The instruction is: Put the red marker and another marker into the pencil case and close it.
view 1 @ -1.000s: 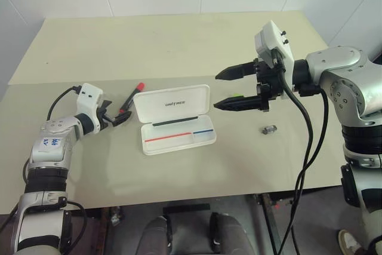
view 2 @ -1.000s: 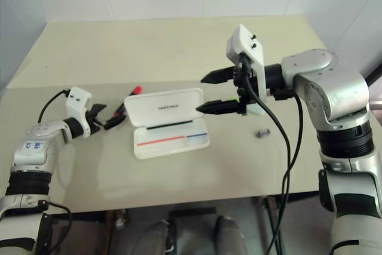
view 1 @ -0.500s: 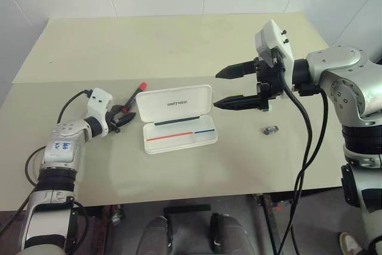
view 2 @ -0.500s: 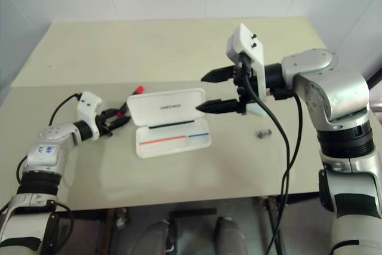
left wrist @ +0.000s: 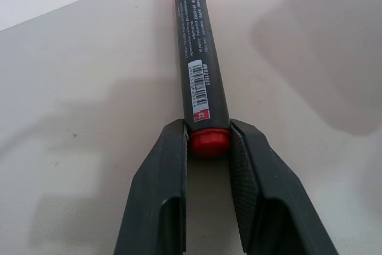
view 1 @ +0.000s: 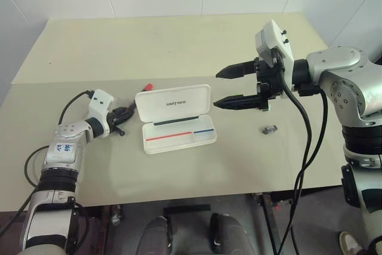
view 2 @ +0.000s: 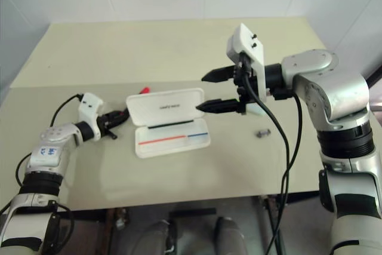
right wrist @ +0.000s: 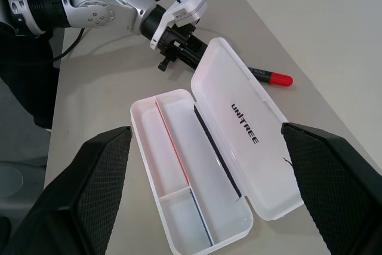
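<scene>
A beige table [view 1: 179, 46] stretches before a white tiled wall, carrying every item in the scene. Near its middle lies the pencil case [view 1: 176, 117], a white clamshell standing open, its lettered lid tilted up toward the wall and its shallow tray showing a red and a blue stripe.

Above and to the right of the case hangs the right gripper [view 1: 230, 88], its two black fingers spread wide apart with nothing between them, pointing across toward the robot's left, over the case's right end.

To the left of the case, low over the table, the left gripper [left wrist: 209, 147] has its fingers [left wrist: 164, 177] pressed against the red butt end of the red marker [left wrist: 200, 70]. The marker's dark barrel runs away from the gripper along the tabletop behind the raised lid, and its red cap [view 1: 148, 86] peeks out just past the lid's upper left corner.

Well to the right of the case, a tiny dark metallic object [view 1: 270, 129] rests alone on the table.
</scene>
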`<state>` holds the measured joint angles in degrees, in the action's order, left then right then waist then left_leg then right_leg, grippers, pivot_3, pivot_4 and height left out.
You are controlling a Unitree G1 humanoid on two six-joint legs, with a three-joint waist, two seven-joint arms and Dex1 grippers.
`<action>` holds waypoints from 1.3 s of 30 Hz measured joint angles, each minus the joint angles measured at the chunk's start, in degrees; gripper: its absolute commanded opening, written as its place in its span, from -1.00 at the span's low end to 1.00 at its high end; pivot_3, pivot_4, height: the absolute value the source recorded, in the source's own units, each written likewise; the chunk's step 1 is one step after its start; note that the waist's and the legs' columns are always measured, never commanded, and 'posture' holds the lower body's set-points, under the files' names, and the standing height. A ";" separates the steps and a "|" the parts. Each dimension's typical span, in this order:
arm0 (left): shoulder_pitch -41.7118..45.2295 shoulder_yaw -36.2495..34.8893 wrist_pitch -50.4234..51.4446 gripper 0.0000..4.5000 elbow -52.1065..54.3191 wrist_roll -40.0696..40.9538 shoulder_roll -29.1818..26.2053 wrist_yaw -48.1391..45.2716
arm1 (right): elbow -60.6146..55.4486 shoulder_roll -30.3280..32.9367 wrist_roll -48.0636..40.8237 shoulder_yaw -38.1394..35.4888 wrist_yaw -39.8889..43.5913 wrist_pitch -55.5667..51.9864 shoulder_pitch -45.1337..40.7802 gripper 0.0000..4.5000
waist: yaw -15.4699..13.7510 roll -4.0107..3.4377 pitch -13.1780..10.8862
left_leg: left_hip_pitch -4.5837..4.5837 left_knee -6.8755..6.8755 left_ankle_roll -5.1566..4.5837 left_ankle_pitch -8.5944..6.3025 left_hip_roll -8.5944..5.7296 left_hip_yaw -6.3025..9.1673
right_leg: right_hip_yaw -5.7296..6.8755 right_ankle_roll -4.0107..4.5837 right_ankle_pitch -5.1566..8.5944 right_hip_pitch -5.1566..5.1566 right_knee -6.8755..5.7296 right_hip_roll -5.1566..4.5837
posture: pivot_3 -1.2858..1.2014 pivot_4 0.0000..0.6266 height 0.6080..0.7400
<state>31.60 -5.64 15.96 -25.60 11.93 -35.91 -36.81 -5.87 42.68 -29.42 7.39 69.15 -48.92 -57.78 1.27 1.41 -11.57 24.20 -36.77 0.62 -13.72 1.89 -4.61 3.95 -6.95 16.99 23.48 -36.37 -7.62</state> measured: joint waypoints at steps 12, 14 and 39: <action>9.15 -11.48 0.48 -0.72 -3.21 2.76 -9.44 3.79 | -0.23 0.92 -0.47 -0.84 -0.28 -0.49 0.20 0.89 | 0.03 0.14 -0.06 | 0.15 -0.08 -0.05 -0.22 0.04 -0.13 | 0.01 -0.01 0.00 0.09 0.21 -0.01 | 0.03 -0.52 1.00; 10.27 -12.37 1.72 -0.72 -0.45 4.75 -10.01 1.41 | -0.40 1.10 -0.84 -0.87 -0.32 -0.78 0.30 0.89 | -0.30 0.14 -0.06 | 0.15 -0.18 -0.09 -0.32 0.05 -0.21 | 0.02 -0.01 0.00 0.08 0.23 -0.02 | 0.03 -0.52 1.00; 0.37 2.80 17.42 -0.72 30.11 18.00 -20.10 -33.03 | -8.54 9.94 -5.51 -6.13 -1.90 -2.62 11.48 0.89 | -1.05 0.21 -0.10 | 0.05 -0.34 -0.22 -0.68 0.27 -0.73 | -0.32 -0.04 0.00 0.12 0.41 0.17 | 0.03 -0.52 1.00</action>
<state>31.98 -2.83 33.38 4.51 29.93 -56.01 -69.84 -14.40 52.61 -34.93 1.26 67.25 -51.54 -46.30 0.22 1.62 -11.67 24.25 -37.11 0.40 -14.41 2.15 -5.34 3.63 -6.99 16.99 23.60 -35.97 -7.45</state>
